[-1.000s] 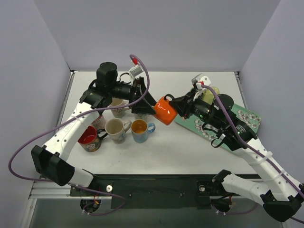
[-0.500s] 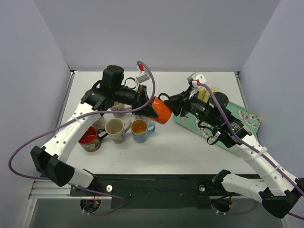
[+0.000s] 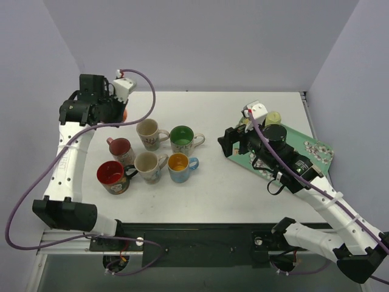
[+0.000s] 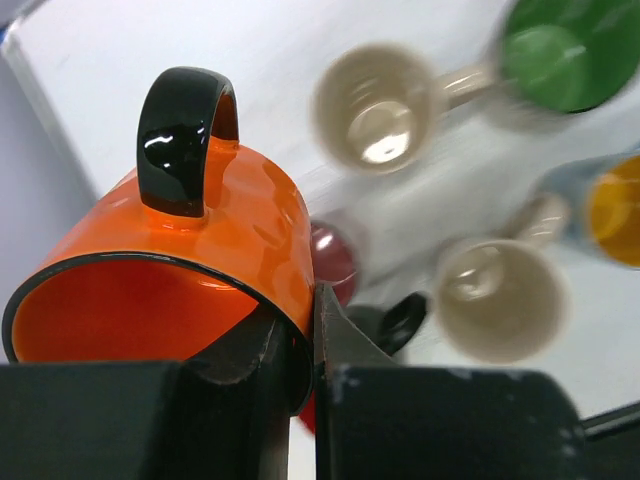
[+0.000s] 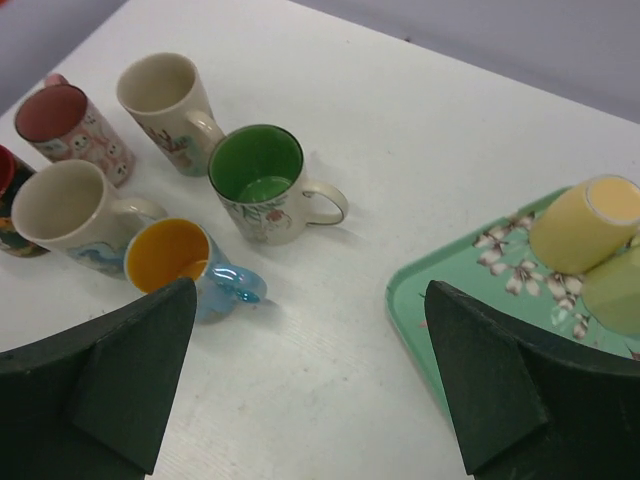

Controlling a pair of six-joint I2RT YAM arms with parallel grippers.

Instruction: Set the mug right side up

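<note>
Pinching left fingers (image 4: 350,352) hold a glossy, round-rimmed orange mug (image 4: 205,240).

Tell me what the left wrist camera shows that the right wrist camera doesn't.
Only the left wrist view: the orange mug with its black handle, its rim clamped in the left pincer. Only the right wrist view: the tray with a yellow mug on it, and the right pincer open, holding nothing. Both: the green mug, cream mugs and blue mug on the table, blurred in the left view.
</note>
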